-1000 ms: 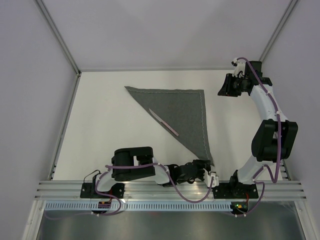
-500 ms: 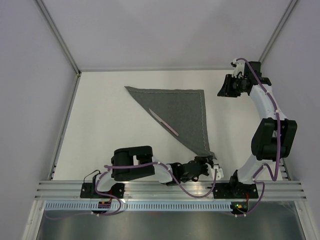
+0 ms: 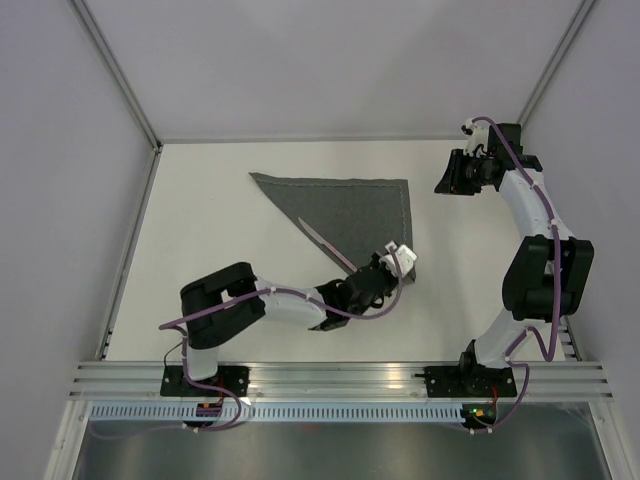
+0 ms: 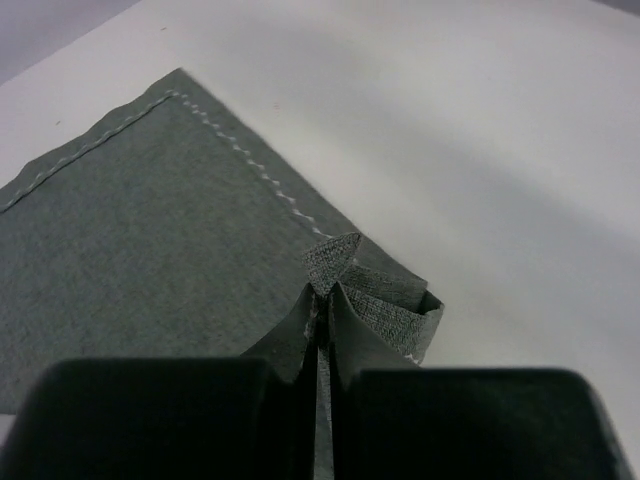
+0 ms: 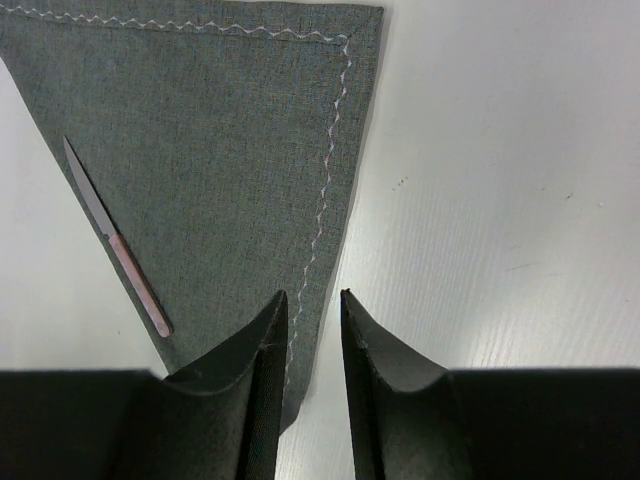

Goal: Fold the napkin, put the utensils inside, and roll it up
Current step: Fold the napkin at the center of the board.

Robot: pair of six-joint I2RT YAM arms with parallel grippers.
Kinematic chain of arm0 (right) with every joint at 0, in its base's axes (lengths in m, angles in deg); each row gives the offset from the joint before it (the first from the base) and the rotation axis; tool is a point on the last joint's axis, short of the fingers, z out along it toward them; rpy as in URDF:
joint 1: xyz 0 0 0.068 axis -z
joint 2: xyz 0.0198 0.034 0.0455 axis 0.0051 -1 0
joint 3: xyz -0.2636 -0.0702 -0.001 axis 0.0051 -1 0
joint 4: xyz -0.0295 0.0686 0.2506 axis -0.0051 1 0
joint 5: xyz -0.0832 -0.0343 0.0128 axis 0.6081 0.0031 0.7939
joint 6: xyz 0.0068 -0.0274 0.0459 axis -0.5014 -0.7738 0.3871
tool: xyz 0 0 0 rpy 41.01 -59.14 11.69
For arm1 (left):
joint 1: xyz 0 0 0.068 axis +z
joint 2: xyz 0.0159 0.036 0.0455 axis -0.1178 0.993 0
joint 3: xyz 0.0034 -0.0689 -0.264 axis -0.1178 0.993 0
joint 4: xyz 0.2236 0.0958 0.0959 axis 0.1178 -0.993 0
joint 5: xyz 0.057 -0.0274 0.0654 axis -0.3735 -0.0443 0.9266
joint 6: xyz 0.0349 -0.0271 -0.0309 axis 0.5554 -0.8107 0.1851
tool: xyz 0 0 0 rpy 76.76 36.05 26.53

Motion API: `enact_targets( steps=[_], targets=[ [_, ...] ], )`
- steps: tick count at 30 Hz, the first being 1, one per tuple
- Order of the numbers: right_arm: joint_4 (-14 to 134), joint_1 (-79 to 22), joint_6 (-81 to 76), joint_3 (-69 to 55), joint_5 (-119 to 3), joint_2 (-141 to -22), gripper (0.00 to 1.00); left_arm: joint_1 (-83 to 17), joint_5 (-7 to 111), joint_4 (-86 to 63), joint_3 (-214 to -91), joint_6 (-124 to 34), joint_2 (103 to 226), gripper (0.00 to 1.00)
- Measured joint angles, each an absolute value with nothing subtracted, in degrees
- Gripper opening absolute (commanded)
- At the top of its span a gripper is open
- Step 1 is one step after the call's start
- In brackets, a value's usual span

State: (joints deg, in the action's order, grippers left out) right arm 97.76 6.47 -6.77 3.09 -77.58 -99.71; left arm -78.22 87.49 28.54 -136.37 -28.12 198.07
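Left fingers [image 3: 393,258] are clamped on a raised, bunched corner of the triangular grey napkin [image 3: 365,205], spread on the white surface [image 3: 200,220] with the knife [image 3: 325,243] laid along its diagonal edge; right fingers [image 3: 446,178] are held narrowly parted, empty, just beyond the napkin's far right corner.

bright even light, soft shadow beside napkin [image 4: 150,230], top view sharp, wrist foregrounds blurred

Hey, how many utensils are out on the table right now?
1. A single knife lies along the diagonal edge of the folded napkin, on the left in the right wrist view. Others could be hidden under the napkin.
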Motion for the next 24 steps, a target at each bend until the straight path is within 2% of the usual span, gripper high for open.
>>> enact_targets(
  steps=[12, 24],
  targets=[
    [97.8, 6.0, -6.8, 3.1, -77.6, -99.9, 0.33, -60.1, 88.4, 16.6, -132.4, -51.3, 192.0, 0.02],
    [97.8, 4.0, -6.9, 3.1, -76.9, -101.3, 0.33, -49.5, 84.3, 11.7, -131.6, -59.4, 191.9, 0.02]
  ],
)
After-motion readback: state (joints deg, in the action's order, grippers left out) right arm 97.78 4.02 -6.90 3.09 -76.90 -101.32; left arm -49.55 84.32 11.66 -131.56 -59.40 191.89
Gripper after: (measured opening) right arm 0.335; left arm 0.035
